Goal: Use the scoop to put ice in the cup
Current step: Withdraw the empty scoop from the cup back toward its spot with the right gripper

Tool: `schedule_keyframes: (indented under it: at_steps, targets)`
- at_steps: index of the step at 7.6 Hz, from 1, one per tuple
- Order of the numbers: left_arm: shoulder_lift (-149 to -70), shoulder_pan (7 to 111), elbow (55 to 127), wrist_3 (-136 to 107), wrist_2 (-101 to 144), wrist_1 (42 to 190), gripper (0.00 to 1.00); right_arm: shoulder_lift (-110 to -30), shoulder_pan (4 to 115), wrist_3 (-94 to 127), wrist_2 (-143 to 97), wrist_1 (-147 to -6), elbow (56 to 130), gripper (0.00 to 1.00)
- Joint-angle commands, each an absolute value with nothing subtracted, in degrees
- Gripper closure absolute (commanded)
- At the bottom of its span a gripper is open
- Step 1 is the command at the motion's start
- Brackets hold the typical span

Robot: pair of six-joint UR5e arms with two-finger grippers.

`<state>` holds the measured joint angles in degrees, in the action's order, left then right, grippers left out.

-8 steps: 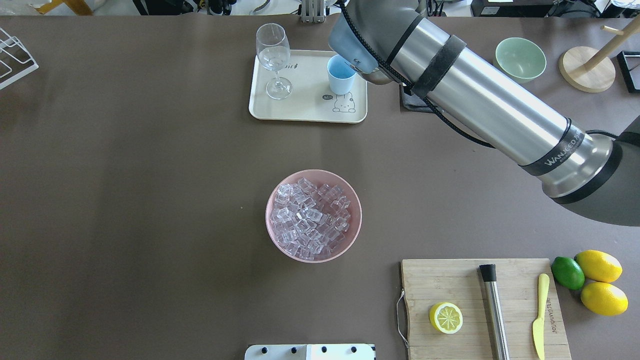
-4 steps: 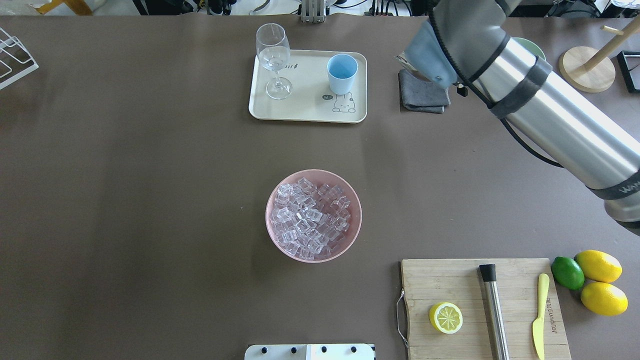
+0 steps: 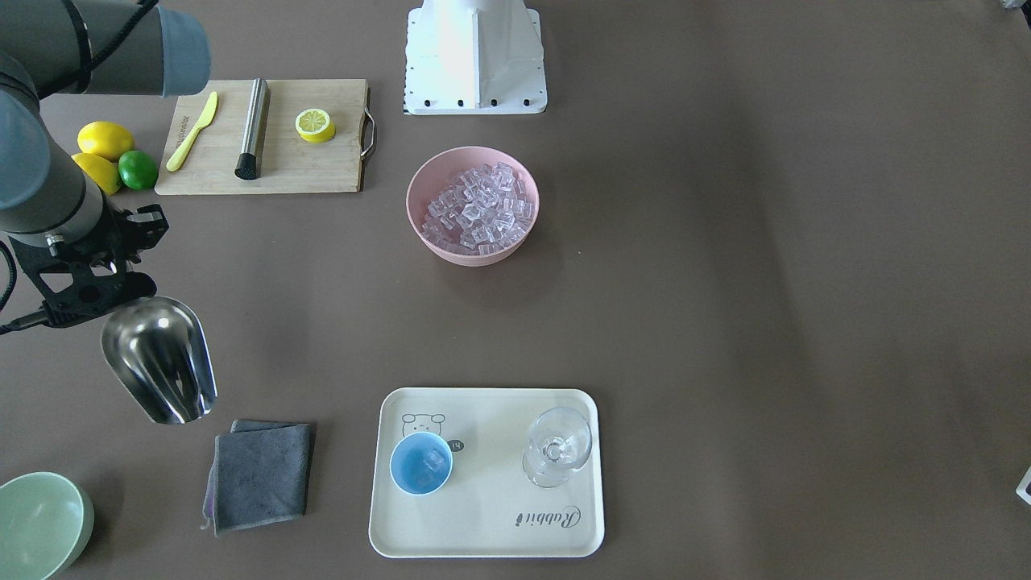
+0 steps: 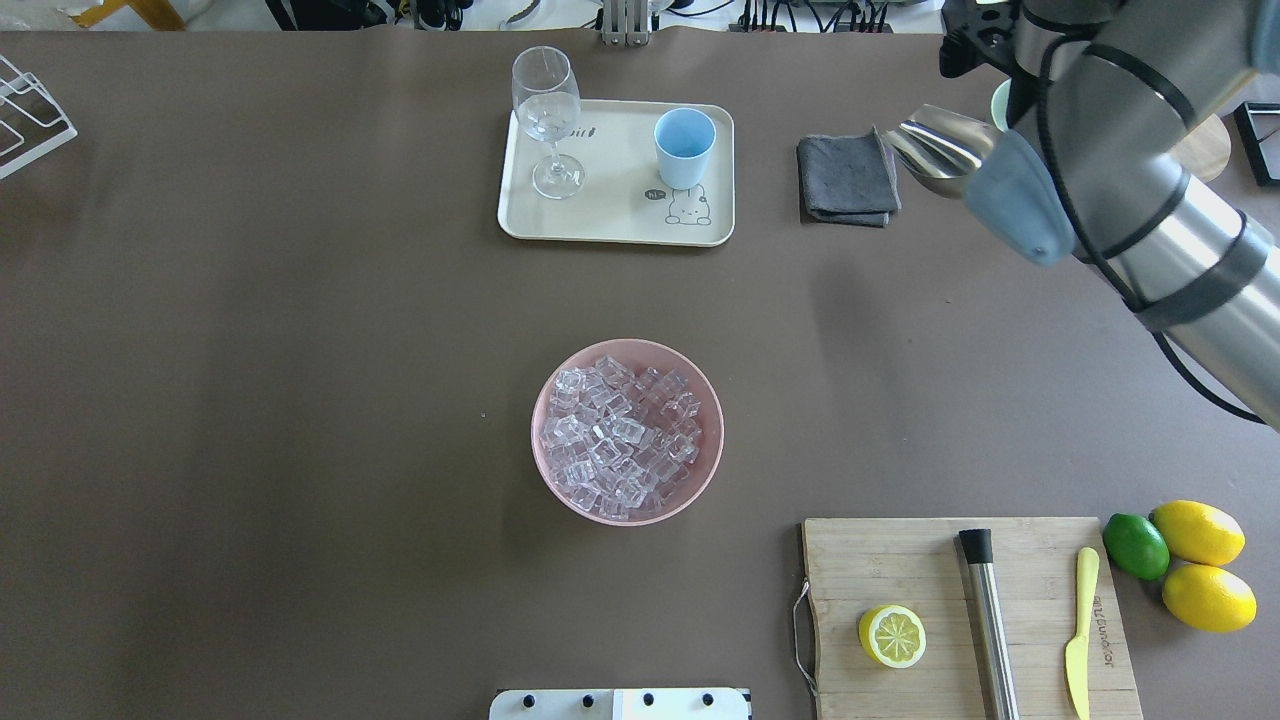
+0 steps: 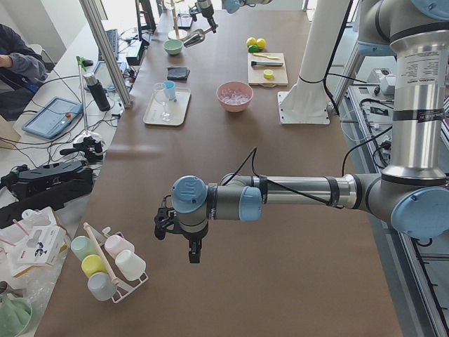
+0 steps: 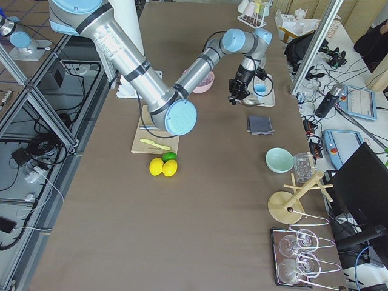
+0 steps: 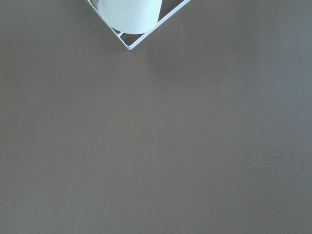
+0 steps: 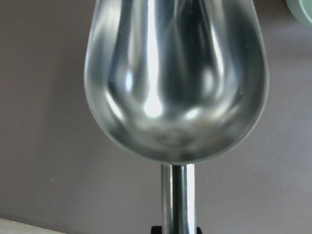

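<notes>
A wide table [image 4: 300, 350] covered in matt brown fills the scene, lit evenly from above with only soft shadows. Along its far side runs a white bench [image 5: 63, 84] strewn with cables, and slim aluminium posts [image 5: 105, 49] rise between the two. On the near side a grey floor [image 6: 18, 260] shows beneath a metal frame [image 6: 60, 121], with more cables trailing across it. A dark monitor [image 6: 364, 182] stands at the right end.

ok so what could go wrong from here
1. The ice fills the bowl; digging the empty scoop in could push cubes over the rim or slide the bowl.
2. The glass stands beside the cup on the tray; a wide approach might clip and topple it.
3. The cup looks narrower than the scoop's mouth, so cubes may spill onto the tray.
</notes>
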<state>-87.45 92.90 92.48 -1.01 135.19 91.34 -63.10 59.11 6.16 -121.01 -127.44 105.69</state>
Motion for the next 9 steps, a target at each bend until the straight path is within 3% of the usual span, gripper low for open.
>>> schedule_keyframes:
  at_steps: [1, 3, 9]
  targets:
    - [-87.45, 92.9, 92.29, -0.79, 135.26, 91.49, 0.02, -81.74, 59.59, 13.35, -120.85, -107.59, 109.24, 1.0]
    - [-87.45, 92.73, 92.2, -0.53, 135.26, 91.49, 0.02, -88.58, 59.76, 21.85, -119.54, -98.99, 107.25, 1.0]
    - [-87.45, 92.64, 92.2, -0.44, 135.18, 91.58, 0.02, -88.33, 59.94, 35.86, -120.67, -85.26, 96.16, 1.0]
